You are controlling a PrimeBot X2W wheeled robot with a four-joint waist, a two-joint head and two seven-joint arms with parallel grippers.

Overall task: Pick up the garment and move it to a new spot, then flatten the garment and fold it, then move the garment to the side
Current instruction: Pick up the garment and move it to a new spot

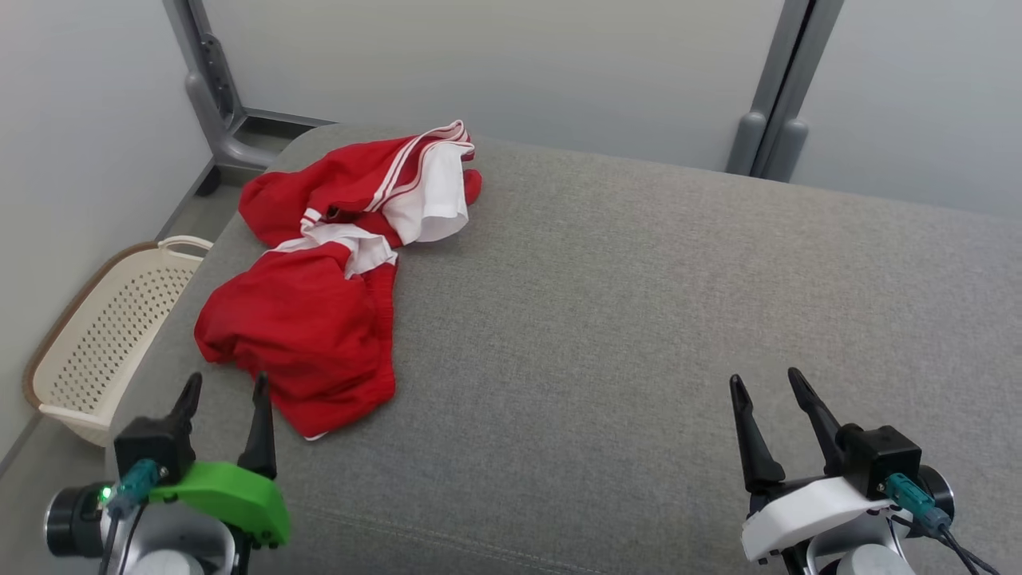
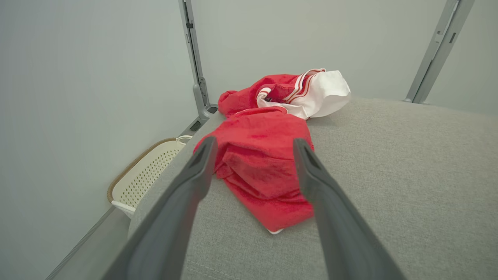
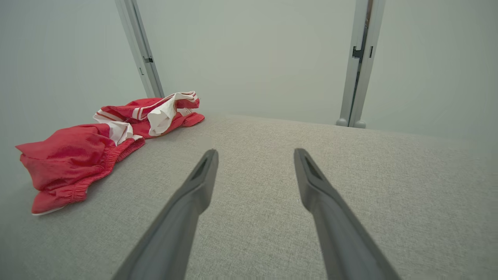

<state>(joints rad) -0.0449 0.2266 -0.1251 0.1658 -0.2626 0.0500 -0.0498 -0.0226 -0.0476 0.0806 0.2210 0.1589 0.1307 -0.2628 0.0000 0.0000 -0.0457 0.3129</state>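
The garment (image 1: 319,295) is a crumpled red piece with white panels and red-white stripes, lying on the left side of the grey cushioned surface (image 1: 639,319). My left gripper (image 1: 226,387) stands open at the lower left, just in front of the garment's near edge and apart from it. Seen from the left wrist, the garment (image 2: 264,155) lies straight ahead between the open fingers. My right gripper (image 1: 765,383) is open at the lower right, far from the cloth, with nothing between its fingers. From the right wrist, the garment (image 3: 89,155) lies off to the left.
A cream perforated laundry basket (image 1: 104,335) stands on the floor left of the surface, against the wall. Grey metal posts (image 1: 778,88) rise behind the far edge. The surface's middle and right stretch out as bare grey fabric.
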